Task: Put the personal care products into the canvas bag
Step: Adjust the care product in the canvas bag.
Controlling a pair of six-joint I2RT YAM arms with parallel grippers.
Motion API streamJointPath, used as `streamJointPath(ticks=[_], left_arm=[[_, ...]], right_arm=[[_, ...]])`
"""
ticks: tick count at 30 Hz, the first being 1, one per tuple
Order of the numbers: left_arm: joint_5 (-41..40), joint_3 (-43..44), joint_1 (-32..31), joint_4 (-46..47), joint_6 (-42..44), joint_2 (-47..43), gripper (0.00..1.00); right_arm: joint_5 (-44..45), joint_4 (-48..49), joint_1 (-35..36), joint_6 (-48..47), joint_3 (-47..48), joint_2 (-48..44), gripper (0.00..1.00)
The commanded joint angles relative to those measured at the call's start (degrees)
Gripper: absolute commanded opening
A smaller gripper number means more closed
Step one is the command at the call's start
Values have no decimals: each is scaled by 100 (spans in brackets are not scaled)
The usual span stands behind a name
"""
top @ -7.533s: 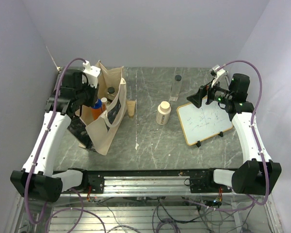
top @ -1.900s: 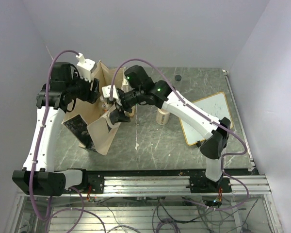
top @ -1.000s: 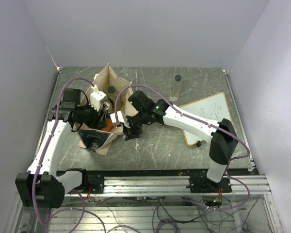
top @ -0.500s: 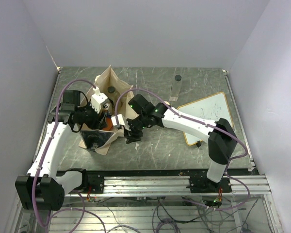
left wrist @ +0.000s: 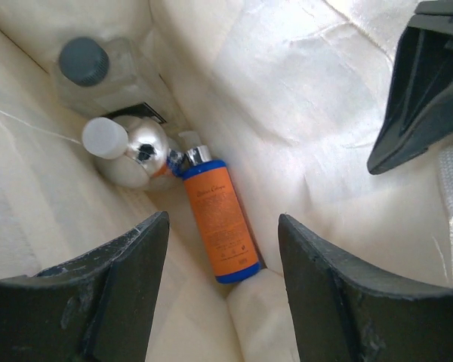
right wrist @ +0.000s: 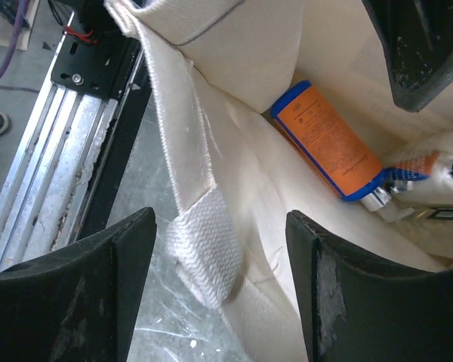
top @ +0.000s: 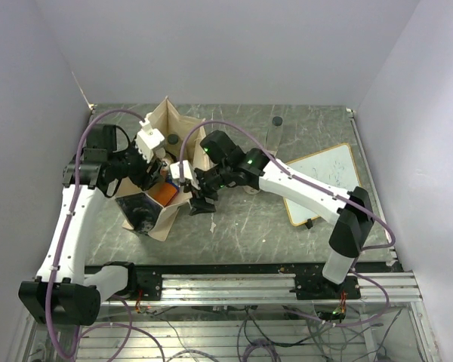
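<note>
The canvas bag stands at the left of the table with its mouth up. Inside it lie a blue-and-orange bottle, a silver bottle with a white cap, and a clear bottle with a dark cap. My left gripper hangs open over the bag's inside, gripping nothing. My right gripper is open at the bag's near rim, with the strap loose between its fingers. The orange bottle shows beyond it. Another clear bottle stands at the back of the table.
The wood-framed whiteboard lies at the right of the table. A cream bottle is mostly hidden behind my right arm. The metal rail runs along the near table edge, close to the bag.
My right gripper has opened and let go of the bag's rim. My left arm has lifted and moved back, and the bag's mouth stands wider.
</note>
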Motion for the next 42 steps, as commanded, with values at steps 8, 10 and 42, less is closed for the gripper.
streamJointPath(ticks=[8,10,42], left_arm=[[438,1358,43,-913,311,1270,70],[530,1645,42,-1117,290,1482,70],[-135,-629,-49,-1638,2508,277,68]], right_arm=[[307,-1449,-23,-975,805,202,49],[305,-1905,-22,-1155,1187,457,46],[227,524,-122,-161,-1069,442,28]])
